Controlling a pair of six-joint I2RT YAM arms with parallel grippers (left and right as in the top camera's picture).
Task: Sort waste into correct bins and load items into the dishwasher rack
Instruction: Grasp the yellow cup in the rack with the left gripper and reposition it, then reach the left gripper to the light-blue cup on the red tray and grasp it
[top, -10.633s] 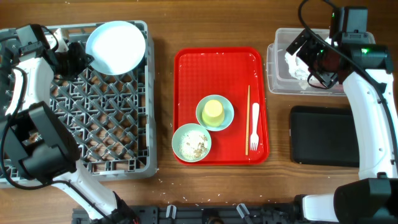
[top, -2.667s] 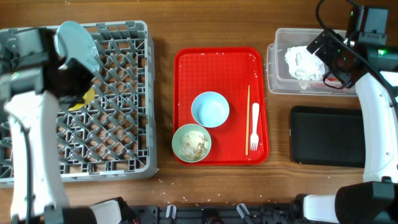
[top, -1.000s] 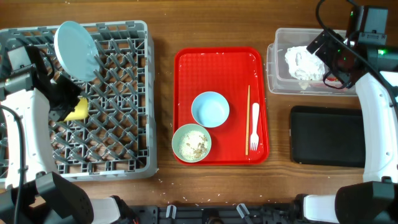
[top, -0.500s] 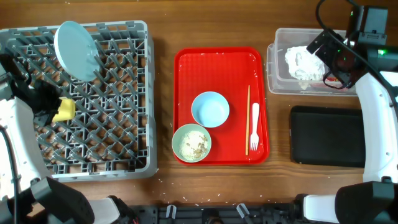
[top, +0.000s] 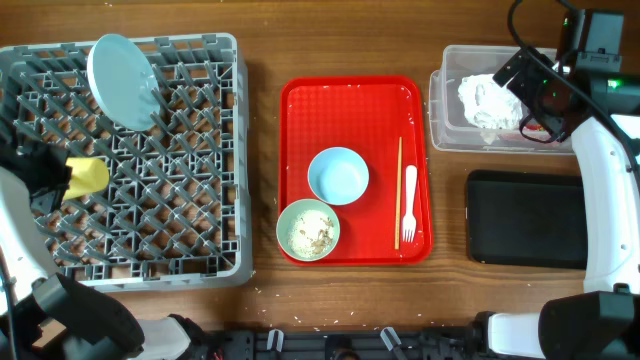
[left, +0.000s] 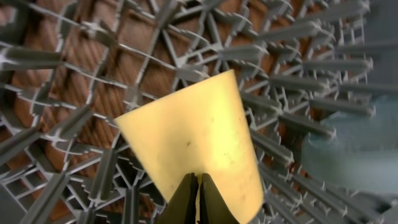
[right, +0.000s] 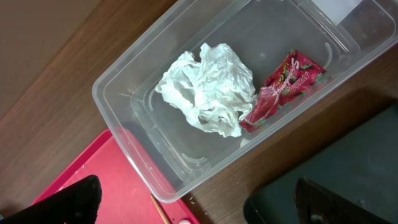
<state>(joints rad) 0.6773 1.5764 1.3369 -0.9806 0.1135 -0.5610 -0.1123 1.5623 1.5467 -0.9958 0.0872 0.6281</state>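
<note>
My left gripper is shut on the rim of the small yellow cup and holds it on its side over the left part of the grey dishwasher rack. In the left wrist view the cup fills the middle, with the fingers pinched on it. The white plate leans in the rack's back left. My right gripper is open and empty above the clear tub, which holds the crumpled napkin and the red wrapper.
The red tray holds an empty teal bowl, a teal bowl with rice scraps, a white fork and a wooden stick. The black tray lies in front of the tub.
My left gripper has carried the yellow cup leftward and a little toward the front over the rack. The right arm has moved a little to the right.
</note>
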